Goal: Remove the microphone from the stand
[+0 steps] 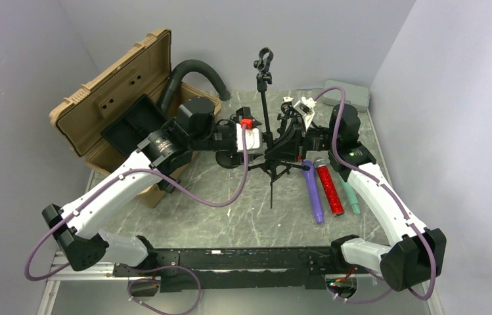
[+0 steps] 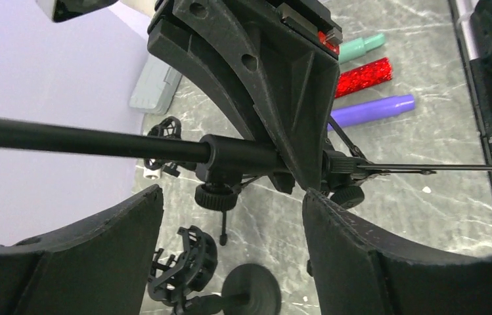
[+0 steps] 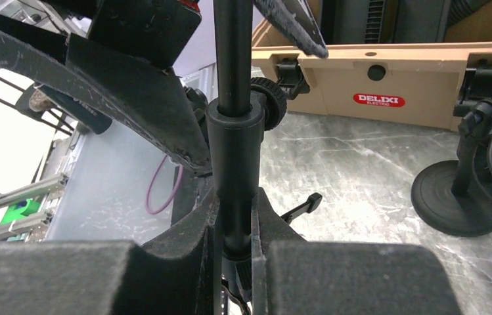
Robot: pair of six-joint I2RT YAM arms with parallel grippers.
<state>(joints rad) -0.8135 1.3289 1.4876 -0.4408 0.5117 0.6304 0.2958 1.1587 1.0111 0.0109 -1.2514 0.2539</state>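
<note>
The black tripod microphone stand [image 1: 267, 141] is held in the air above mid-table, its pole rising to a clip [image 1: 264, 62] that holds nothing I can see. A purple [image 1: 313, 190], a red glitter [image 1: 330, 190] and a teal microphone [image 1: 350, 197] lie on the table to its right. My right gripper [image 1: 290, 141] is shut on the stand's pole [image 3: 235, 151], its fingertips [image 3: 210, 223] clamped on both sides. My left gripper [image 1: 261, 146] is open, and the pole [image 2: 98, 142] crosses just beyond its fingertips [image 2: 335, 216].
An open tan case [image 1: 108, 108] with a black hose [image 1: 194, 69] sits at the back left. A small round-base stand [image 2: 251, 289] with a shock mount [image 2: 184, 262] stands near the tripod. A grey box [image 1: 348, 92] sits at the back right.
</note>
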